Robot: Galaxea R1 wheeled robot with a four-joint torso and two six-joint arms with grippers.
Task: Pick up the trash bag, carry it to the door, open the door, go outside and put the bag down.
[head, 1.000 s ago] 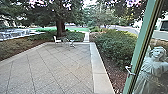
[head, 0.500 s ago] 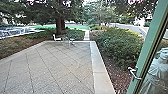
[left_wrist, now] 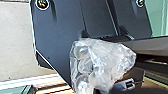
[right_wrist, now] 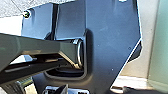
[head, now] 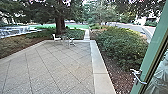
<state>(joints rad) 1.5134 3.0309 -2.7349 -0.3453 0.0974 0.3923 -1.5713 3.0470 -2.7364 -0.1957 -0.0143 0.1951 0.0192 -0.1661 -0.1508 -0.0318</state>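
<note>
The trash bag, clear crinkled plastic around rounded, see-through shapes, is at the left gripper, over the robot's dark plate; how wide that gripper stands I cannot tell. Nor can I tell how open the right gripper is, or whether it touches anything. In the head view, the green door frame slants along the right side, with a metal handle; a pale, blurred shape shows in its glass. Paving with diagonal joints lies ahead, edged by a pale border. Mulch and a leafy bush are beside it. Farther off are a white chair, a thick tree trunk and green lawn.
</note>
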